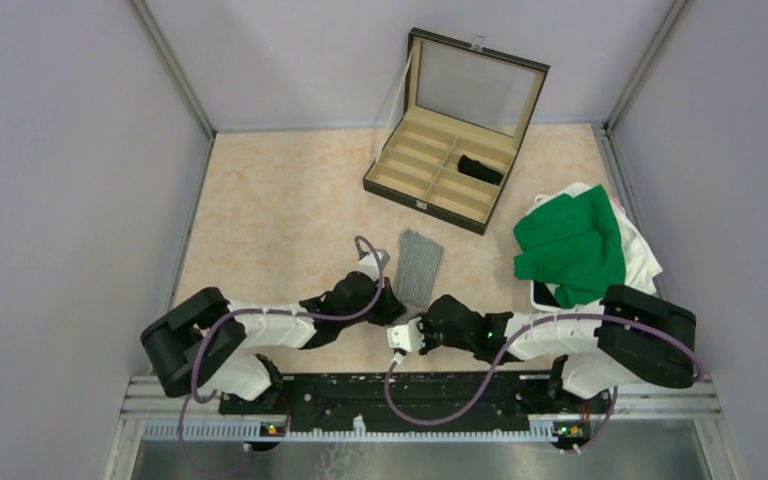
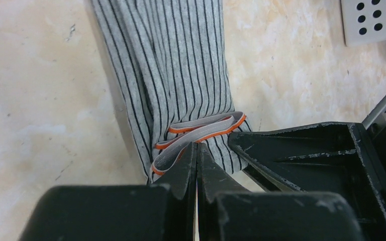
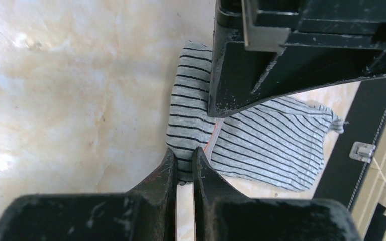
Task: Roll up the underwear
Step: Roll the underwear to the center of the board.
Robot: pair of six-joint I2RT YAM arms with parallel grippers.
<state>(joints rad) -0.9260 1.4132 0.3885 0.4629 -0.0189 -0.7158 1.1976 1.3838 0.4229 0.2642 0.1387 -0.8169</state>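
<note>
Grey striped underwear lies flat on the counter, long axis running straight ahead from the left gripper and right gripper, both pinched shut on its near waistband end

a grey striped underwear lies flat on the light table, long and thin. the left gripper and the right gripper meet at its near end, just beside each other. further back stands an open case with a black underwear in one of its little boxes. to the right, a green cloth lies on a white cloth.
</note>
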